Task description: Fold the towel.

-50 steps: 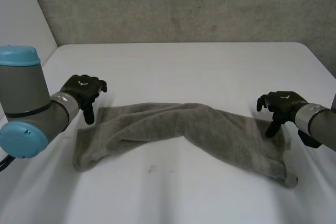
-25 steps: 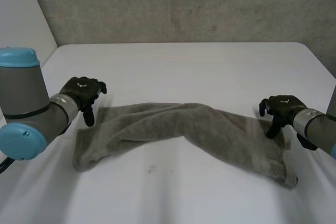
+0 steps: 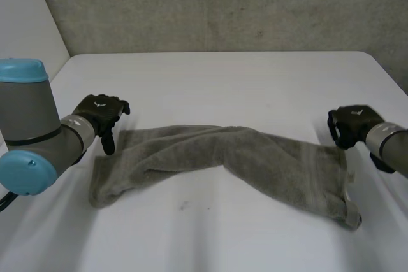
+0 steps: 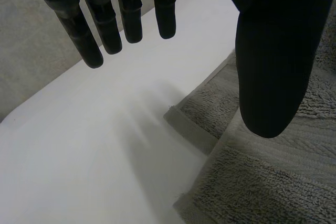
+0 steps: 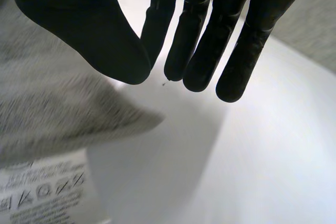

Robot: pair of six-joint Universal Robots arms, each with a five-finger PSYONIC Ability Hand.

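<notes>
The grey towel lies crumpled and stretched across the table, from my left side to my right. My left hand hovers open over its far left corner. In the left wrist view its thumb hangs above the towel and its straight fingers above bare table. My right hand is at the towel's far right corner. In the right wrist view its fingers are closed against the thumb with no cloth between them. The towel's corner and its white care label lie below the thumb.
The white table has a grey wall behind it. Its right edge runs close past my right hand. Bare tabletop stretches beyond the towel and in front of it.
My right hand has drawn back off the towel toward the far right corner, and its fingers have closed against the thumb. The left hand has barely moved.
</notes>
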